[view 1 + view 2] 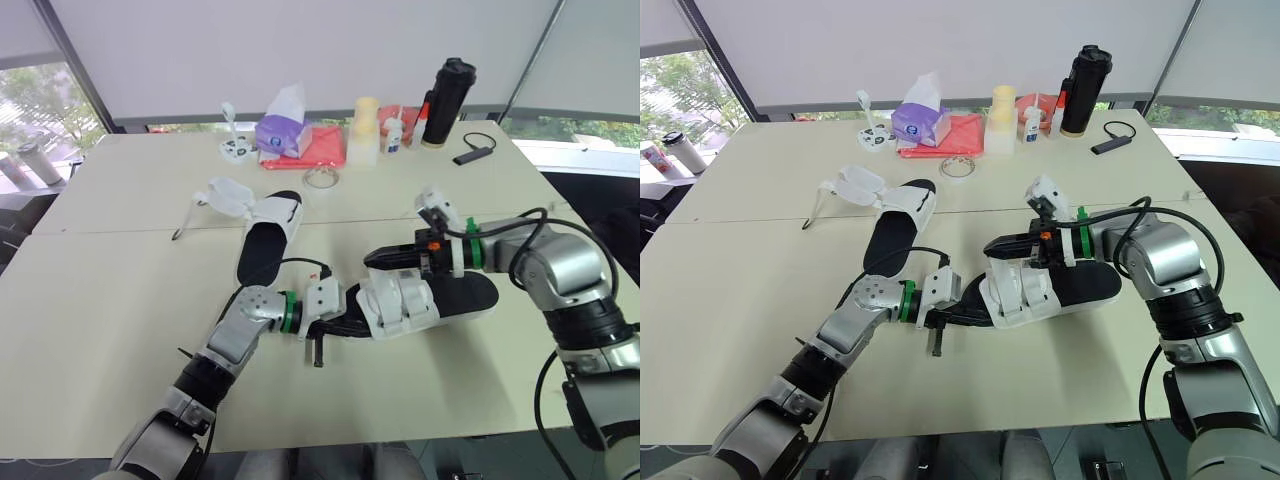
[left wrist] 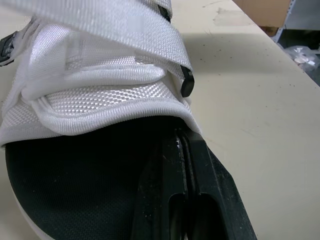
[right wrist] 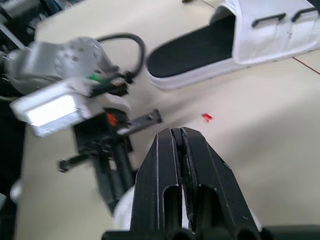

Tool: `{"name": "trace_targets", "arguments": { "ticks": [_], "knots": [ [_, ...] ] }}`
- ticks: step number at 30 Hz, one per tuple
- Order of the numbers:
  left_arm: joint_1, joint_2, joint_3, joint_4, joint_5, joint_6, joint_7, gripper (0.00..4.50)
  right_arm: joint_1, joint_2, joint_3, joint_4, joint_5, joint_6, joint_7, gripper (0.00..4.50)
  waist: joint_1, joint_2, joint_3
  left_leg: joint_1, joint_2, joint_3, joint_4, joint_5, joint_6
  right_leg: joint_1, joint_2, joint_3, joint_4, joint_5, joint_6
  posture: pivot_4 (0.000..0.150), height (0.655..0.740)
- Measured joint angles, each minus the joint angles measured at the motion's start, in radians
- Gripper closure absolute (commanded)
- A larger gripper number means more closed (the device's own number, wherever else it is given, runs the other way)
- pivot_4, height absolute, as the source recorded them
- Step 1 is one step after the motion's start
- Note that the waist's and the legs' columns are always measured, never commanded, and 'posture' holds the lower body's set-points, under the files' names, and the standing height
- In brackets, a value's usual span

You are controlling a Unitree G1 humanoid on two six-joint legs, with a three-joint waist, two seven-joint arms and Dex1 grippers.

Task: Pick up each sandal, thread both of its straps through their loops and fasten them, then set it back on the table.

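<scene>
Near the middle of the table [image 1: 120, 300] lies a white-strapped sandal [image 1: 420, 300]. The left gripper [image 1: 335, 325] is at its toe, fingers pressed together on the black insole. The right gripper [image 1: 375, 259] hovers over the straps — fingers likewise closed, holding a strap. The second sandal [image 1: 265, 240] lies farther back — straps splayed.

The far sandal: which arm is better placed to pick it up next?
Left, probably: the far sandal lies on that side, beyond the left claw; the right claw is over the near sandal.
</scene>
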Motion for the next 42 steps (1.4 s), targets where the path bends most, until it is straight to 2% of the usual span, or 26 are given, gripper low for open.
{"name": "trace_targets", "arguments": {
  "ticks": [7,21,33,36,40,41,42],
  "knots": [
    [0.005,0.002,0.0,-0.003,0.0,0.0,0.0,4.5,-0.013,0.018,0.031,0.103,-0.097,-0.083,0.023,4.46,-0.001,0.0,0.0,0.001,0.0,0.0,0.0,0.0,0.0,0.001,0.0,0.0,0.001,0.0,0.0,0.15,0.74],
    [0.009,0.004,-0.002,-0.007,0.015,-0.003,0.0,4.5,-0.028,0.031,0.139,0.171,-0.302,-0.285,0.031,4.46,0.0,0.0,-0.001,0.013,0.0,0.0,-0.001,0.0,-0.001,0.012,0.0,0.001,0.001,-0.003,-0.003,0.15,0.74],
    [0.025,0.001,-0.004,-0.011,0.031,-0.003,0.002,4.5,-0.047,0.031,0.184,0.174,-0.361,-0.235,0.032,4.46,0.005,-0.003,-0.015,0.015,0.0,-0.001,-0.001,0.0,-0.001,0.012,0.0,0.001,0.0,-0.003,-0.003,0.15,0.74],
    [0.025,0.001,-0.005,-0.011,0.032,-0.003,0.002,4.5,-0.047,0.031,0.186,0.178,-0.372,-0.224,0.03,3.52,0.006,-0.003,-0.015,0.015,0.0,-0.001,-0.001,-0.001,-0.002,0.012,0.0,0.001,-0.001,-0.003,-0.004,0.15,0.74],
    [0.026,0.002,-0.006,-0.014,0.032,-0.003,-0.003,4.5,-0.053,0.04,0.179,0.22,-0.404,-0.215,-0.015,1.42,0.007,-0.003,-0.016,0.015,0.0,-0.001,-0.001,-0.001,-0.001,0.012,-0.001,0.001,-0.002,-0.004,-0.003,0.15,0.74],
    [0.026,0.002,-0.006,-0.015,0.032,-0.003,-0.005,4.5,-0.059,0.04,0.178,0.225,-0.411,-0.217,-0.023,1.01,0.007,-0.003,-0.016,0.015,0.0,-0.001,-0.002,-0.001,-0.001,0.012,-0.001,0.001,-0.002,-0.004,-0.003,0.15,0.74],
    [0.027,0.002,-0.007,-0.016,0.032,-0.003,-0.005,4.5,-0.065,0.043,0.176,0.236,-0.418,-0.222,-0.033,1.01,0.007,-0.003,-0.016,0.015,0.0,-0.001,-0.002,-0.001,-0.001,0.012,-0.001,0.001,-0.002,-0.004,-0.003,0.15,0.74]
  ]
}}
